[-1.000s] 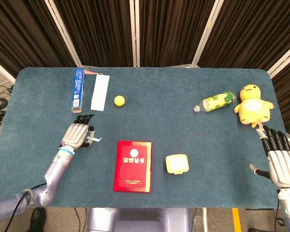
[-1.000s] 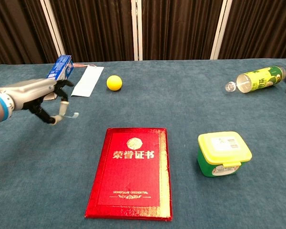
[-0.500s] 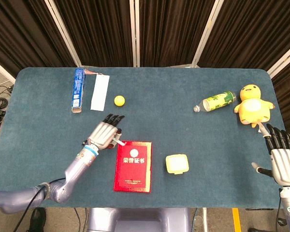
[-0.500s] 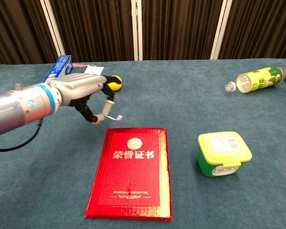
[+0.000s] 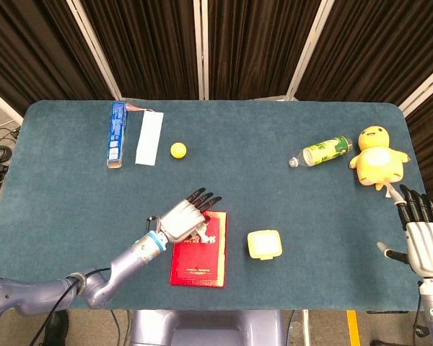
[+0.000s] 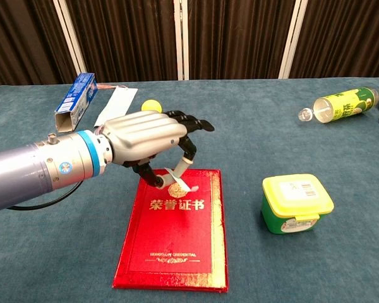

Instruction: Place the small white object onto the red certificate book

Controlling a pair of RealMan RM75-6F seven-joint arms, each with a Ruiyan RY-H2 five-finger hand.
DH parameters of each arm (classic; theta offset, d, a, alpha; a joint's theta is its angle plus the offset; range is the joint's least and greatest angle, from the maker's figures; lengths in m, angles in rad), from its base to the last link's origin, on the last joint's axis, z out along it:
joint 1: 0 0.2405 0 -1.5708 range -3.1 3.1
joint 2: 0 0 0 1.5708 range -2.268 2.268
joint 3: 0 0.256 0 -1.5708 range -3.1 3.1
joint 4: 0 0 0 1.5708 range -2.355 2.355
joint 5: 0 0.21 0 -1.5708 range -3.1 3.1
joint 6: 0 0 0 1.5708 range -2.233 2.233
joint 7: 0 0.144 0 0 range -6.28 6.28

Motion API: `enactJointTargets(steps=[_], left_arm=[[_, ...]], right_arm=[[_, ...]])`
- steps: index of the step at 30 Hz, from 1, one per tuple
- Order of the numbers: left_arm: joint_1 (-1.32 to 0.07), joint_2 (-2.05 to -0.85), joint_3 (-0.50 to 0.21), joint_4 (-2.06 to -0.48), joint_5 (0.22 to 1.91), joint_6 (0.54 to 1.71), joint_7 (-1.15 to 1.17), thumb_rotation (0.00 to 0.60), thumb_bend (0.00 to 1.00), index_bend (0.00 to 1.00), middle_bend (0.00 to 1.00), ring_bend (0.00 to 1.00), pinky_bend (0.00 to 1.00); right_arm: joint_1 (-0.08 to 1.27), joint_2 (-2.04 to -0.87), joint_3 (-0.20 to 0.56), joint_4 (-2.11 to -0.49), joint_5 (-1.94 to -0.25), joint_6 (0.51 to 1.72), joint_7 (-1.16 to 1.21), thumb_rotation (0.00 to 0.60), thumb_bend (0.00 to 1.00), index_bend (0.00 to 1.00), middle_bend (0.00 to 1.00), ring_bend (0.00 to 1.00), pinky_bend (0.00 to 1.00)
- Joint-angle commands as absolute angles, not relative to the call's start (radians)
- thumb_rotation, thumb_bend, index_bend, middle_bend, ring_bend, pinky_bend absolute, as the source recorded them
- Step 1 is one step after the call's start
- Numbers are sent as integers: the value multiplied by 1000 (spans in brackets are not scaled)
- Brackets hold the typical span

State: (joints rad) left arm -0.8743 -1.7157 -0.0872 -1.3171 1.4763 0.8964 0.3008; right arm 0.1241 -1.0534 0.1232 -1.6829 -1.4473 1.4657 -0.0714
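The red certificate book lies flat near the table's front edge, gold characters on its cover. My left hand hovers over the book's upper part and pinches the small white object between thumb and a finger, just above the cover. In the head view the object shows over the cover. My right hand stays at the far right table edge, fingers spread, holding nothing.
A yellow-lidded green box sits right of the book. At the back left are a blue carton, a white strip and a yellow ball. A green bottle and yellow plush toy lie back right.
My left hand carried the small white object rightward from the table's left side to above the book's top. The right hand stayed in place.
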Motion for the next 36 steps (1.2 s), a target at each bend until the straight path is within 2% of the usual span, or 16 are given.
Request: enactJointTargets(steps=[1,13,15,16,17,21,23,27,36], left_arm=[[-891,-1739,-47,-1267,1548,926,245,600,433,633,0,0,0],[-902,-1746,10,-1200,1634,940,236,600,396,636,0,0,0],[-903,-1746,13,-1193,1641,944,234,600,367,606,0,0,0],[-904,-1745,16,-1188,1647,947,235,600,341,567,0,0,0],[-905,-1743,18,-1184,1653,950,236,600,290,482,0,0,0],[-903,-1733,28,-1172,1672,968,233,600,11,68,0,0,0],[-899,-1729,28,-1171,1676,977,229,600,0,3,0,0,0],[-892,-1708,23,-1192,1669,989,202,600,0,0,0,0,0],[-817,-1593,-32,-1317,1622,1133,160,600,0,0,0,0,0]], right_arm=[[124,-1054,123,-1683,-1446,1465,-72,600,0,0,0,0,0],[125,-1057,125,-1680,-1443,1468,-77,600,0,0,0,0,0],[124,-1057,125,-1680,-1443,1469,-77,600,0,0,0,0,0],[124,-1056,125,-1680,-1444,1470,-77,600,0,0,0,0,0],[124,-1056,125,-1680,-1444,1470,-77,600,0,0,0,0,0],[123,-1055,125,-1681,-1445,1471,-75,600,0,0,0,0,0],[123,-1055,125,-1681,-1446,1473,-73,600,0,0,0,0,0],[122,-1054,123,-1683,-1450,1475,-73,600,0,0,0,0,0],[119,-1051,116,-1690,-1469,1483,-70,600,0,0,0,0,0]])
